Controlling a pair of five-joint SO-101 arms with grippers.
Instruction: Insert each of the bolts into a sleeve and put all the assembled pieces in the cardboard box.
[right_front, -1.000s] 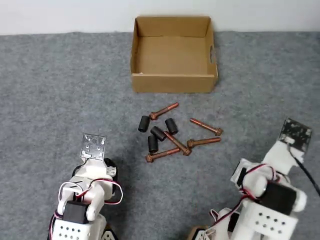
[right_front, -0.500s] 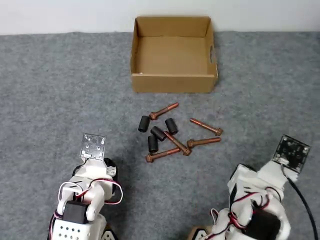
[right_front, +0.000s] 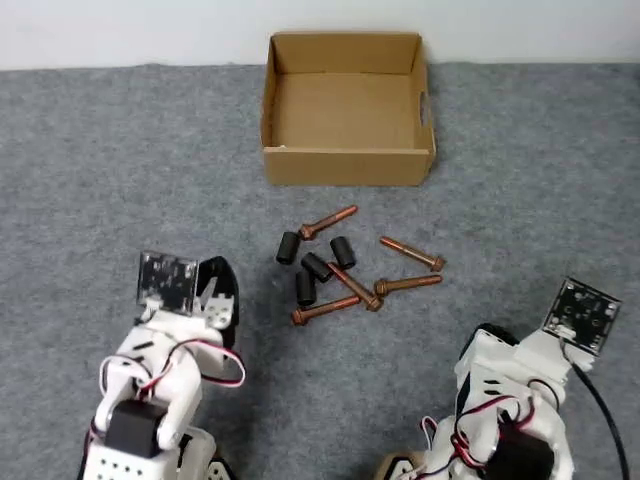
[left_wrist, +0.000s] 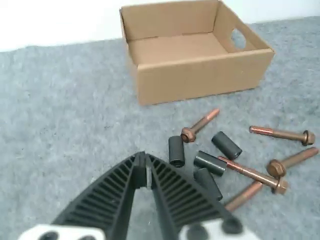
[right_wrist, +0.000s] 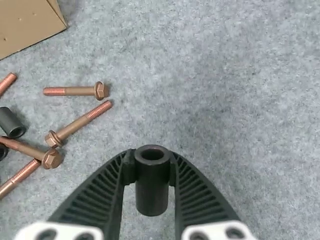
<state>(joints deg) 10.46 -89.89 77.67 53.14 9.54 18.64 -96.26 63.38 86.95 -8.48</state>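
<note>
Your right end effector (right_wrist: 150, 164) is clamped on a black sleeve (right_wrist: 151, 190); the left end effector (left_wrist: 143, 167) is closed on nothing. Bolts (right_front: 408, 284) lie crossed on the worktop (right_front: 100, 150) just before the empty cardboard box (right_front: 345, 165), so grabbing one could drag its neighbours along, I reckon.

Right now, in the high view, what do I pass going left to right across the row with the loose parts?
left gripper → black sleeves → two bolts farthest right → right arm

Bright even light, soft faint shadows
</note>
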